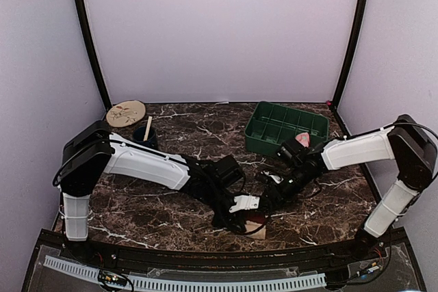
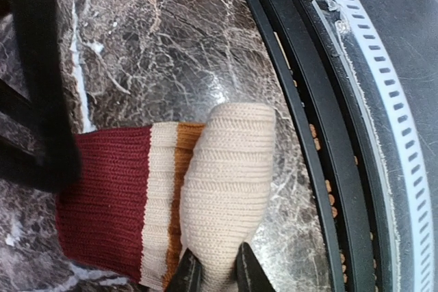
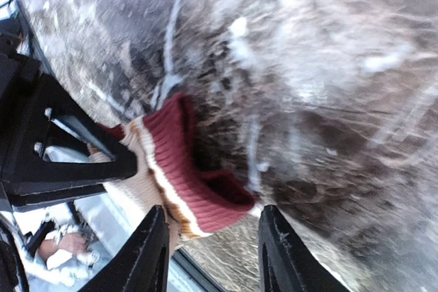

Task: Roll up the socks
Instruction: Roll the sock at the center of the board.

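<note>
Sock (image 2: 178, 196) lies at the surface's (image 1: 205, 128) near edge. Your left hand (image 2: 212, 275) pinches its cream end (image 2: 229, 162), likely anchoring it. Right hand (image 3: 212, 254) stands wide astride the maroon cuff (image 3: 198, 182), gripping nothing, probably poised to roll.

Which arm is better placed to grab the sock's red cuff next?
Right, likely. The right hand is open with the cuff between its fingers; the left hand is occupied, pinching the sock at its cream end.
</note>
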`<state>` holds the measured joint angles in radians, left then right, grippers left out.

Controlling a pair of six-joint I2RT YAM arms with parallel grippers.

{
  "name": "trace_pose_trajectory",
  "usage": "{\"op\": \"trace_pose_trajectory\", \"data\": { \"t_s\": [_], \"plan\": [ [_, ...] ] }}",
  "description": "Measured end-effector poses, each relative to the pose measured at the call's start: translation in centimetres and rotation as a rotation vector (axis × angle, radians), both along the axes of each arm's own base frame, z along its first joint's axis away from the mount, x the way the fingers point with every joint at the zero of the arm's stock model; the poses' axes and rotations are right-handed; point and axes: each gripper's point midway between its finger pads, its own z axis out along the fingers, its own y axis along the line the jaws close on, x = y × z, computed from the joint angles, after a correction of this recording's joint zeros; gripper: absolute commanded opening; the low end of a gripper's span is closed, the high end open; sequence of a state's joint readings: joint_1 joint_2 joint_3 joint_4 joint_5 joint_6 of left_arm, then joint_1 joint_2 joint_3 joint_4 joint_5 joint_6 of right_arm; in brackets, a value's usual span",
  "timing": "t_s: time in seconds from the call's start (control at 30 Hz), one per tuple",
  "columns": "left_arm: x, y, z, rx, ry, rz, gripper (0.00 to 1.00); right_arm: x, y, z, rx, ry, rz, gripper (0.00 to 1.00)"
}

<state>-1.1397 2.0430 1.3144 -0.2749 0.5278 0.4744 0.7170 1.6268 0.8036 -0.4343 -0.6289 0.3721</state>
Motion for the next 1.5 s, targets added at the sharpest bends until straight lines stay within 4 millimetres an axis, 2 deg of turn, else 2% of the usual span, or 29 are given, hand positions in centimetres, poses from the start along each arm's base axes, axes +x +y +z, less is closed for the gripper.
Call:
{"op": "trace_pose_trajectory", "data": {
  "t_s": [0.37, 0.57, 0.67, 0.83, 1.0, 1.5],
  "plan": [
    [1.1, 0.8, -0.1, 0.057, 0.179, 0.036, 0.17, 2.9, -2.8, 2.5, -0.068, -0.222, -0.222, 0.41],
    [1.0, 0.7, -0.2, 0.084, 0.27, 0.038, 0.17, 4.0, -4.1, 5.2, -0.063, -0.379, -0.322, 0.4],
    [1.1, 0.6, -0.2, 0.097, 0.319, 0.04, 0.17, 3.6, -3.7, 6.2, -0.062, -0.454, -0.317, 0.39],
    [1.1, 0.6, -0.3, 0.114, 0.374, 0.045, 0.17, 1.9, -2.3, 6.6, -0.087, -0.561, -0.257, 0.39],
    [1.1, 0.6, -0.3, 0.118, 0.396, 0.045, 0.17, 1.0, -2.4, 7.3, -0.102, -0.655, -0.261, 0.38],
    [1.0, 0.6, -0.3, 0.119, 0.477, 0.045, 0.17, -3.4, -1.1, 7.0, -0.126, -0.776, -0.152, 0.37]
  ]
}}
